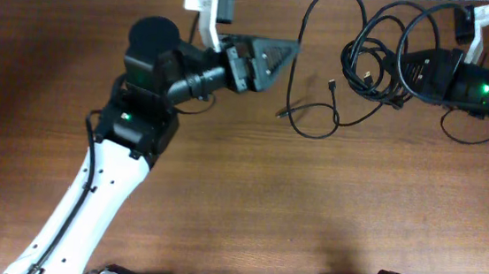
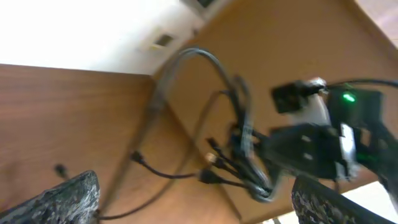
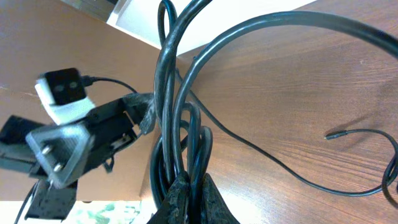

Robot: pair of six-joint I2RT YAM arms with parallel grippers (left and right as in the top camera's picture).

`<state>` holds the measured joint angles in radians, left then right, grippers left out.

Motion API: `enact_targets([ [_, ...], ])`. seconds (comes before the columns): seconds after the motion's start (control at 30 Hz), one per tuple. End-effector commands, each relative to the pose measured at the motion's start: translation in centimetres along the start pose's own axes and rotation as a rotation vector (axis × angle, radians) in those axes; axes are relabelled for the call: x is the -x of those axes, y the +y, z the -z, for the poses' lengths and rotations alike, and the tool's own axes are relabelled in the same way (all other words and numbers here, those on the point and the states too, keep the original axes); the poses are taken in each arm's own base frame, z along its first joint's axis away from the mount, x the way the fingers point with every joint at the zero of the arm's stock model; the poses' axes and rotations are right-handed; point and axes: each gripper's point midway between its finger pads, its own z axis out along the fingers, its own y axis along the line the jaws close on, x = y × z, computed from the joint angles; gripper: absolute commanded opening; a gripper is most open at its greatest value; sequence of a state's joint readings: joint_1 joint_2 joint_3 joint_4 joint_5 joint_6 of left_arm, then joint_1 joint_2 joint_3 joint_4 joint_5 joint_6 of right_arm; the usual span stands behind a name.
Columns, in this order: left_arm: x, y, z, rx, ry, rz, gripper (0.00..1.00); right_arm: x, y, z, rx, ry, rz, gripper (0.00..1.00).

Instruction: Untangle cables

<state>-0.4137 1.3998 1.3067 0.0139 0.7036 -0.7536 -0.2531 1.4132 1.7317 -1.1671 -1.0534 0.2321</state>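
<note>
Cables [image 1: 355, 65]: knotted black bundle at far right of bench [image 1: 249, 182], loose ends trailing on the wood; right claw [image 3: 189, 186] clamped tight on several strands, anchoring it. Left claw [image 1: 285, 62]: wide open, empty, facing the bundle, probably poised to draw a strand free

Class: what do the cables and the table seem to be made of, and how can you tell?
The cables: probably rubbery plastic sheathing; dark, smooth, slight sheen, bending into loops. The table: wood or wood-look laminate; brown grain streaks, matte.
</note>
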Motion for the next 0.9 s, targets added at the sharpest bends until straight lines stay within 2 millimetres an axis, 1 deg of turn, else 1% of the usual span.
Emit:
enact_targets([
  [0.0,-0.7,-3.1,-1.0,-0.088,0.013,-0.028,0.99,0.1,0.5,0.1,0.010,-0.005,0.032,0.04],
  [0.1,-1.1,-4.1,-1.8,-0.093,-0.007,-0.041,0.99,-0.2,0.8,-0.2,0.018,0.008,0.038,0.04],
  [0.17,-1.7,-4.8,-2.4,-0.093,-0.007,-0.040,1.00,-0.5,1.1,-0.5,0.027,0.020,0.044,0.04],
  [0.23,-2.2,-5.2,-2.8,-0.097,-0.001,-0.040,0.97,-0.7,1.4,-0.8,0.033,0.030,0.049,0.04],
  [0.27,-2.4,-5.5,-2.9,-0.101,0.003,-0.039,0.93,-0.7,1.5,-0.8,0.035,0.033,0.050,0.04],
  [0.33,-2.6,-5.6,-3.0,-0.103,0.006,-0.035,0.93,-0.8,1.5,-0.9,0.038,0.034,0.050,0.04],
  [0.43,-2.5,-5.1,-3.1,-0.080,0.001,0.038,0.94,-0.8,1.8,-0.8,0.052,0.037,0.051,0.04],
  [0.53,-2.5,-4.9,-3.1,-0.075,0.001,0.068,0.93,-0.8,2.6,-0.8,0.100,0.041,0.065,0.04],
  [0.67,-2.5,-4.9,-3.1,-0.073,0.004,0.105,0.93,-0.7,4.4,-0.5,0.198,0.047,0.102,0.04],
  [0.7,-2.5,-4.9,-3.1,-0.073,0.005,0.120,0.90,-0.7,4.4,-0.5,0.200,0.047,0.103,0.04],
  [0.73,-2.5,-4.9,-3.1,-0.073,0.005,0.130,0.84,-0.7,4.4,-0.5,0.199,0.047,0.102,0.04],
  [0.77,-2.5,-4.9,-3.1,-0.076,0.003,0.131,0.79,-0.7,4.4,-0.5,0.200,0.047,0.102,0.04],
  [0.87,-2.4,-5.1,-3.1,-0.082,0.003,0.165,0.70,-0.7,4.4,-0.5,0.200,0.048,0.101,0.04],
])
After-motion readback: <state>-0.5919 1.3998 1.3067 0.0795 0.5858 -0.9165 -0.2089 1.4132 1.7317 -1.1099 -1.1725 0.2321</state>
